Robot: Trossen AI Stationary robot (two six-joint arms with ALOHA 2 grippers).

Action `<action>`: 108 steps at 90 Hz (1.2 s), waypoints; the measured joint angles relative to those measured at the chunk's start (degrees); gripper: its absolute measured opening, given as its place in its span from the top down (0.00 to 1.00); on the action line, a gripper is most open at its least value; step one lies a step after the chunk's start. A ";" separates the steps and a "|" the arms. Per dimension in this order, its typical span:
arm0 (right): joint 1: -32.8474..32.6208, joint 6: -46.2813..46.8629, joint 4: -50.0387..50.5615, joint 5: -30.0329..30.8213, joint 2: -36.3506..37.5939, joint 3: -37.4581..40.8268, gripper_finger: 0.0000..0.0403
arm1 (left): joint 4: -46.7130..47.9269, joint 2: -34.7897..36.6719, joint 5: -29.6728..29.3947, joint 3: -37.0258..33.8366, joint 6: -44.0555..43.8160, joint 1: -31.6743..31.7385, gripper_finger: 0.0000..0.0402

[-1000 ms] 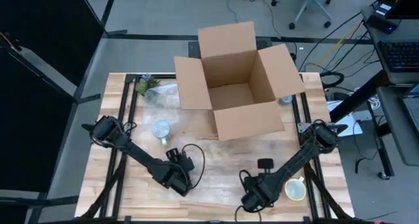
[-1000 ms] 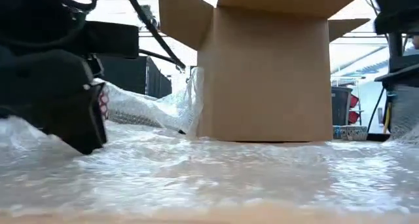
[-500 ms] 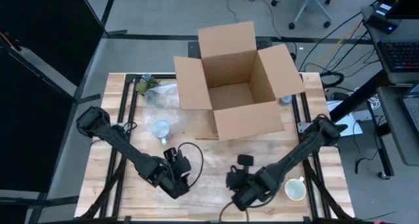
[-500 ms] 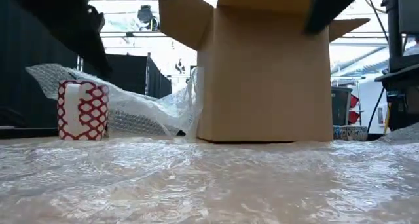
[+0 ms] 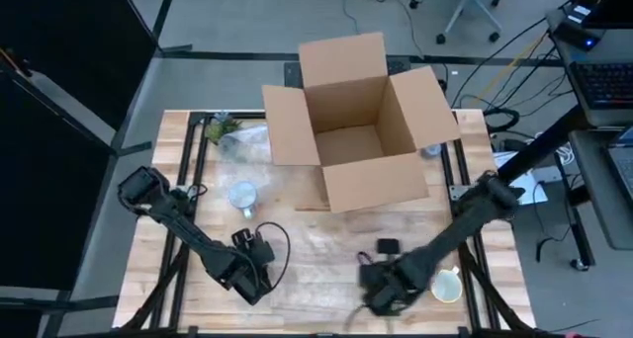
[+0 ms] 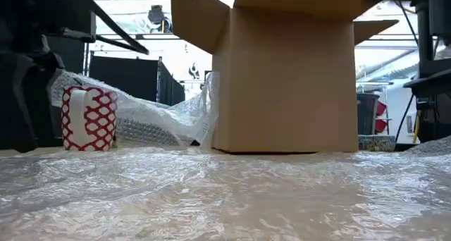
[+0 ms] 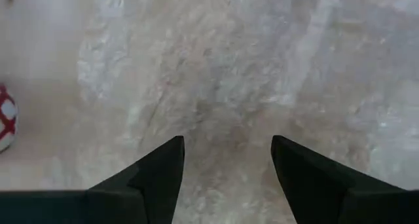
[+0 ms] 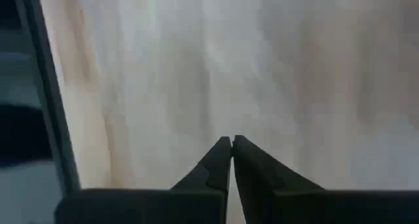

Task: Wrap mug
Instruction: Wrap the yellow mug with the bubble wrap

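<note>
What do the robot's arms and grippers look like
Both arms are black and slim, in jointed segments with bulkier housings at the wrists. A thin black cable loops beside the left wrist. The left gripper has two flat, dark, tapering fingers; the right gripper has the same dark wedge-shaped fingers. No markings show.

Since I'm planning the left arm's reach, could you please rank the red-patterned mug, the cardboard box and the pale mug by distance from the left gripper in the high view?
From the left gripper, open near the front edge:
1. Red-patterned mug, just behind it.
2. Cardboard box, behind and toward the right.
3. Pale mug, at the far right, front.
</note>
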State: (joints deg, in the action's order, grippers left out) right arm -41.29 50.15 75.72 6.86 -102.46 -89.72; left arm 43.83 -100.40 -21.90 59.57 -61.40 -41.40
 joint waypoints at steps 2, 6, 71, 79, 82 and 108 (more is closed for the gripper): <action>-0.68 2.44 1.43 0.16 1.20 0.10 0.99 | -0.01 0.00 -0.29 0.00 0.21 -0.01 0.46; -2.04 6.81 3.60 0.46 3.54 0.32 0.99 | 0.05 0.00 -0.80 0.00 0.22 0.01 0.46; -19.83 37.04 3.46 -5.32 15.43 15.29 0.39 | -4.45 0.04 -2.57 0.02 2.19 0.04 0.46; -21.58 39.32 3.35 -5.26 15.61 17.50 0.40 | -4.43 0.04 -2.57 0.04 2.18 0.06 0.46; -21.97 39.70 2.93 -5.26 15.70 18.66 0.40 | -4.43 0.04 -2.57 0.04 2.18 0.13 0.46; -21.76 39.53 -15.52 -5.37 15.72 31.94 0.42 | -4.43 0.07 -2.57 0.04 2.14 0.17 0.46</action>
State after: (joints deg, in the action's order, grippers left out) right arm -63.04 89.68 60.21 1.50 -86.74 -57.78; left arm 39.40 -100.33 -24.47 59.61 -59.27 -41.23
